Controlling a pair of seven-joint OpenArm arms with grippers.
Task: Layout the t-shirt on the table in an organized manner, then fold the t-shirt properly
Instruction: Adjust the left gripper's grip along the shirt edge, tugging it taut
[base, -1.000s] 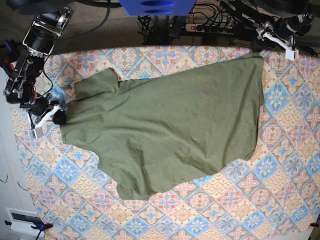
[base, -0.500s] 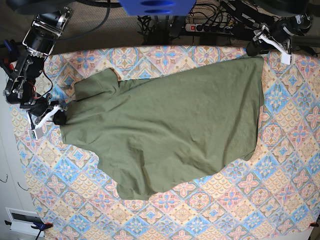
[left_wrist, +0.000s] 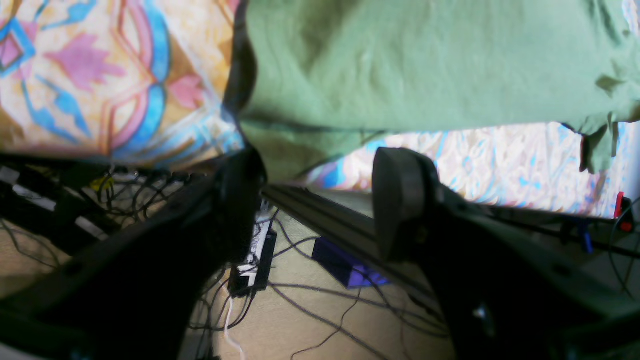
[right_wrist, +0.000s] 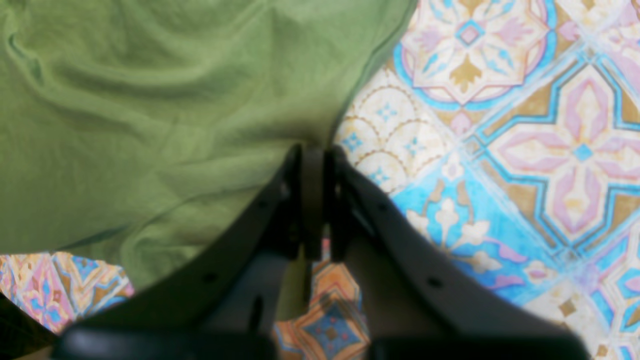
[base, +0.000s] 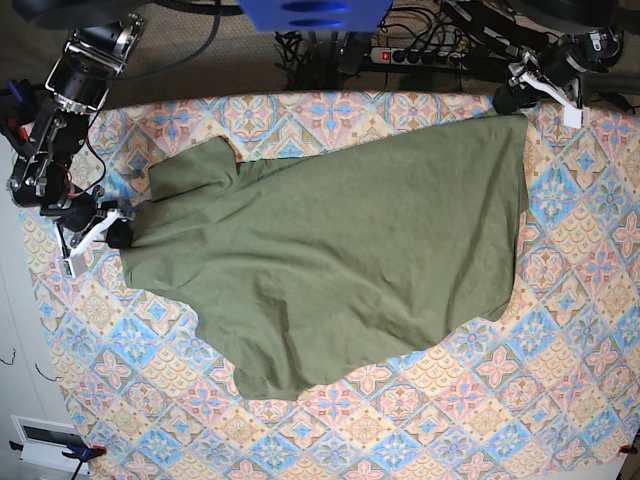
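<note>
The olive-green t-shirt (base: 340, 250) lies spread and rumpled across the table (base: 560, 380), with one sleeve (base: 190, 170) toward the far left. My right gripper (base: 115, 233) sits at the shirt's left edge. In the right wrist view its jaws (right_wrist: 313, 155) are pressed together on the t-shirt (right_wrist: 150, 110) hem. My left gripper (base: 508, 98) is at the shirt's far right corner, over the table's back edge. In the left wrist view it (left_wrist: 320, 170) stands open, and the t-shirt (left_wrist: 425, 65) corner lies on the table below, clear of the fingertips.
Beyond the table's far edge lie a power strip (base: 420, 55) and tangled cables, also on the floor (left_wrist: 300, 320) in the left wrist view. A blue part (base: 310, 12) hangs over the back middle. A white box (base: 45, 440) sits off the near left corner.
My left gripper has moved left to the shirt's far right corner and its jaws have narrowed a little. The right gripper and the shirt have not moved.
</note>
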